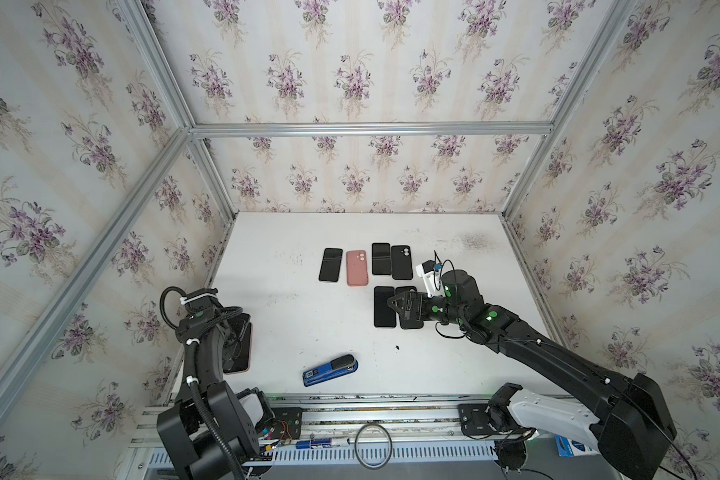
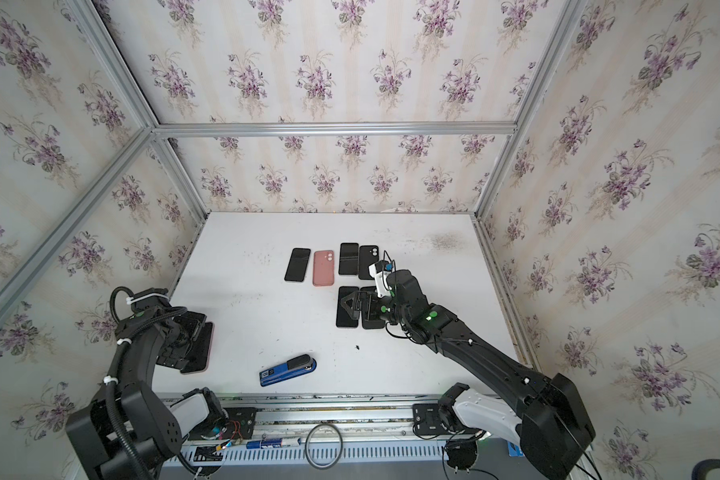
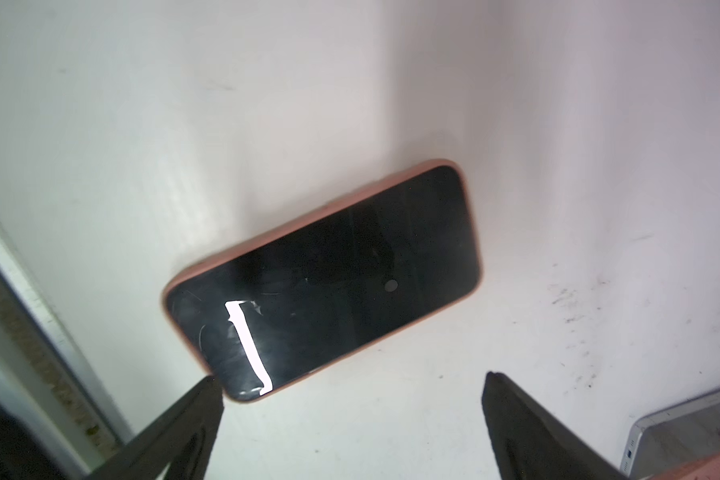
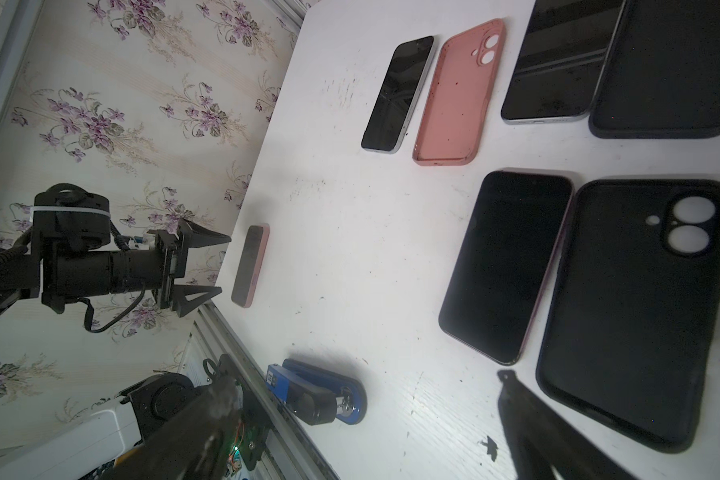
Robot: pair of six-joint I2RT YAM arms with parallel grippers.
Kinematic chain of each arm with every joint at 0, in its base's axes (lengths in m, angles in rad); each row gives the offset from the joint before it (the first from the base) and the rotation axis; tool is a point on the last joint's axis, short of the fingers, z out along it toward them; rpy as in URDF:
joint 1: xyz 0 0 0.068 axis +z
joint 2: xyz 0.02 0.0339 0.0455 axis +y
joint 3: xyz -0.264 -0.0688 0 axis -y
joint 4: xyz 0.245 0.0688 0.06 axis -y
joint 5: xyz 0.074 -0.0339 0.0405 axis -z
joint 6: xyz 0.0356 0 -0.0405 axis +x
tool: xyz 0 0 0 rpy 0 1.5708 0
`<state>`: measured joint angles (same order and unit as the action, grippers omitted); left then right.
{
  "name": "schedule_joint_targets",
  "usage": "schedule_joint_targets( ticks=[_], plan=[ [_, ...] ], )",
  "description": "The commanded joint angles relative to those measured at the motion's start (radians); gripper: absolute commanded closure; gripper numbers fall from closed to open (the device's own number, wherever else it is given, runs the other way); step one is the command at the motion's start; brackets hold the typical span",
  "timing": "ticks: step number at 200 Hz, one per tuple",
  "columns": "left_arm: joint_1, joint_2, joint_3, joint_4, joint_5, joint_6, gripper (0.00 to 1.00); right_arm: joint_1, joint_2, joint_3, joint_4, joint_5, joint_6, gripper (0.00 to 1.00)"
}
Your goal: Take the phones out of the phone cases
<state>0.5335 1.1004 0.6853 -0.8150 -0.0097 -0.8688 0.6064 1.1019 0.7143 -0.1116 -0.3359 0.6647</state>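
**Left end effector (image 3: 352, 378) empty, wide open over phone (image 3: 325, 282)**

The phone lies screen-up in its pink case (image 3: 308, 221) near the desk's (image 3: 391, 83) left edge. The best move is probably to clamp the case's long sides, leaving the right end effector (image 1: 398, 309), also open, to peel a corner.

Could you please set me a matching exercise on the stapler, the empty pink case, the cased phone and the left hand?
Things:
1. stapler
2. empty pink case
3. cased phone
4. left hand

Descriptions:
A. open, holding nothing
B. screen up, at the left edge of the table
C. blue, near the front edge
D. back row, beside a bare phone

Pairs: 1-C, 2-D, 3-B, 4-A.
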Motion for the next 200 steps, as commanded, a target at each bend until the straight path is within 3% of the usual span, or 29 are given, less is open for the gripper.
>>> schedule_joint_targets(
  ticks=[1,41,89,141,179,200],
  plan=[
    [0.018,-0.028,-0.012,-0.087,-0.093,-0.053,0.00,0.000,0.000,-0.001,0.021,-0.007,-0.004,0.00],
    [0.079,0.046,0.000,-0.092,-0.091,-0.028,0.00,0.000,-0.030,-0.009,0.005,-0.005,-0.013,0.01],
    [0.122,0.101,-0.053,0.027,-0.040,0.023,0.00,-0.002,-0.055,-0.025,-0.001,-0.003,-0.005,0.01],
    [0.120,0.121,-0.125,0.209,0.126,0.071,0.01,-0.002,-0.059,-0.031,0.012,-0.001,0.011,0.01],
    [-0.041,0.099,-0.144,0.282,0.119,0.037,0.00,-0.002,-0.044,-0.045,0.063,-0.002,0.034,0.01],
    [-0.081,0.107,-0.138,0.313,0.122,0.026,0.00,-0.002,-0.018,-0.050,0.099,-0.025,0.054,0.00]
  ],
)
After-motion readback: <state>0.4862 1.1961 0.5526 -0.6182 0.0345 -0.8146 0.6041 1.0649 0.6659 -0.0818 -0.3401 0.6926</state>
